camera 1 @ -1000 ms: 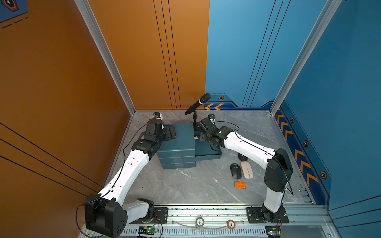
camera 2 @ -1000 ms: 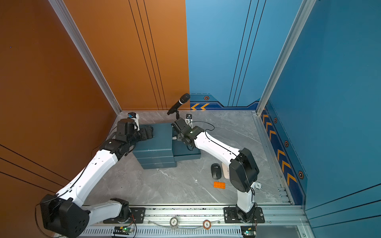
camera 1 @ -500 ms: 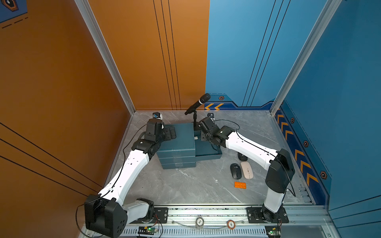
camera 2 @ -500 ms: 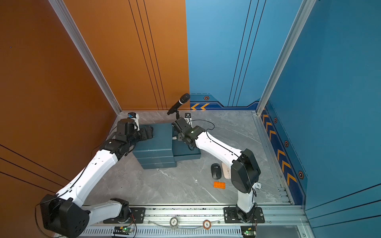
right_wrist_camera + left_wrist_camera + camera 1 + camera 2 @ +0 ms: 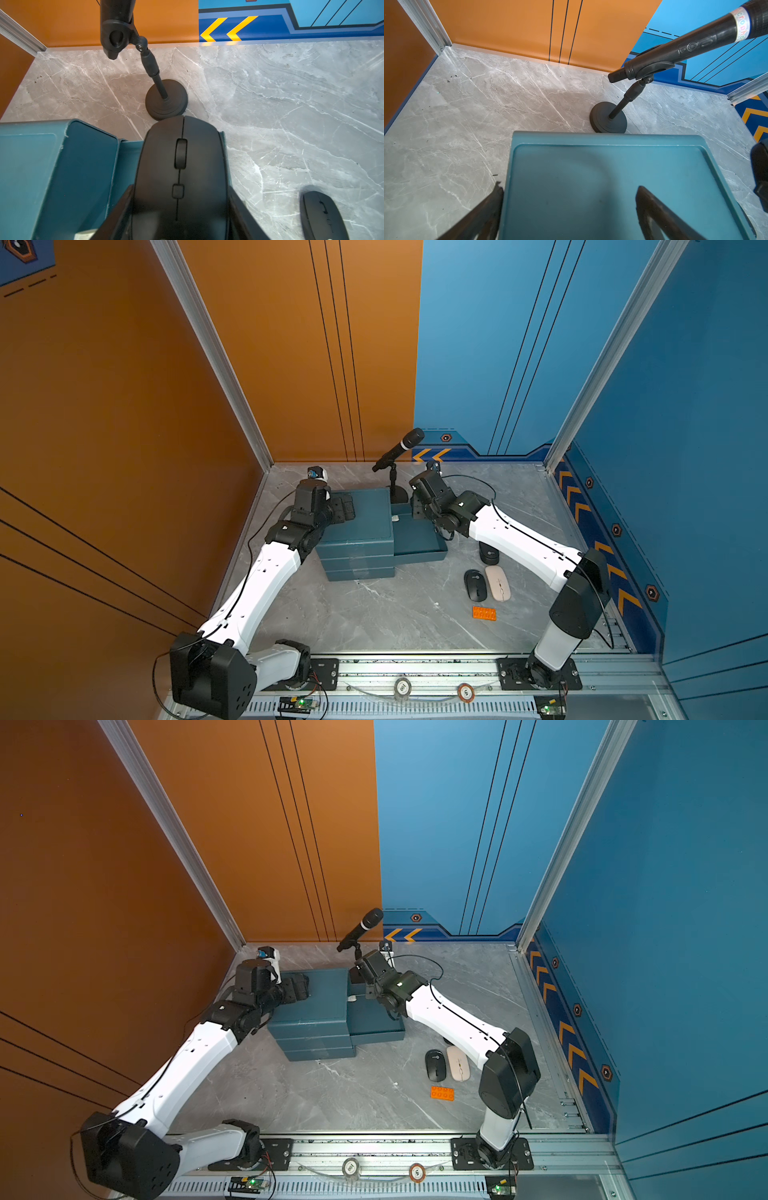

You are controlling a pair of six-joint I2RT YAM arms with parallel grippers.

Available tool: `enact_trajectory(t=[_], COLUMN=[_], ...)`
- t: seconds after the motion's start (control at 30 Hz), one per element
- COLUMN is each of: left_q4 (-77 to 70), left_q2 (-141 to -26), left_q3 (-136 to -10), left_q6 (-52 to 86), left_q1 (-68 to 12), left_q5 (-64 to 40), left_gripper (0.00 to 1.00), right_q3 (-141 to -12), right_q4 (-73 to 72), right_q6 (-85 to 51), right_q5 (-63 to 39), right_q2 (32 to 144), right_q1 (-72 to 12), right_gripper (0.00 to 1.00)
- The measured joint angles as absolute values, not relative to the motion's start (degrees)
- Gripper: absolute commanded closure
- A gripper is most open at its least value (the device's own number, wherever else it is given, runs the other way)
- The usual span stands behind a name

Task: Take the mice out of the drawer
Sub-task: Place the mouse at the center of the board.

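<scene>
While the cabinet (image 5: pixel 357 531) stands with its drawer (image 5: pixel 419 545) pulled out, the left gripper (image 5: pixel 569 188) hovers at the cabinet's top, jaws apart. The right gripper (image 5: pixel 179 199) is clamped on a black mouse (image 5: pixel 180 162) over the drawer. Off the cabinet's drawer side lie two black mice (image 5: pixel 475 585) (image 5: pixel 489 554) and a cream mouse (image 5: pixel 498 583).

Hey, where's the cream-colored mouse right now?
In both top views the cream mouse lies on the table on the robot's right side, beside a black mouse, with the orange plate a little nearer the robot.
</scene>
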State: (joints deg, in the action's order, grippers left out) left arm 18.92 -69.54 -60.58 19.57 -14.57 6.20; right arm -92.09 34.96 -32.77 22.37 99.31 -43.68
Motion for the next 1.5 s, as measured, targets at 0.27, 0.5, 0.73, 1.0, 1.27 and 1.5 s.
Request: enact_trajectory(t=[0.27, 0.5, 0.73, 1.0, 1.27, 1.5], left_q4=[18.92, 18.92, 17.89, 16.47, 14.28, 13.93], left_q2=[-69.54, -69.43, -68.45, -68.07, -67.22, -67.16], left_q3=[-60.58, -60.58, -60.58, -60.4, -60.05, -60.03], left_q6=[19.57, 19.57, 19.53, 19.09, 17.76, 17.39], left_q1=[-14.57, -14.57, -14.57, -14.7, -16.1, -16.19], left_q5=[6.2, 6.15, 5.91, 3.42, -0.64, -0.75], left_gripper=[0.02, 0.02, 0.02, 0.02, 0.02, 0.02], right_q3=[-91.0, -89.19, -88.73, -86.74, -78.04, -68.18], right_q4=[35.33, 36.49, 39.0, 41.8, 41.87, 38.89], right_q6=[-31.07, -29.71, -28.21, -25.36, -22.44, -20.34], right_q5=[22.13, 19.86, 17.15, 14.81, 13.63, 8.01], right_q2=[97.08, 93.54, 92.71, 91.05, 89.01, 89.36], right_q1=[-42.17, -39.92, -34.63, -31.16, -27.2, -25.8], right_gripper=[0.61, 0.61, 0.61, 0.61, 0.61, 0.61])
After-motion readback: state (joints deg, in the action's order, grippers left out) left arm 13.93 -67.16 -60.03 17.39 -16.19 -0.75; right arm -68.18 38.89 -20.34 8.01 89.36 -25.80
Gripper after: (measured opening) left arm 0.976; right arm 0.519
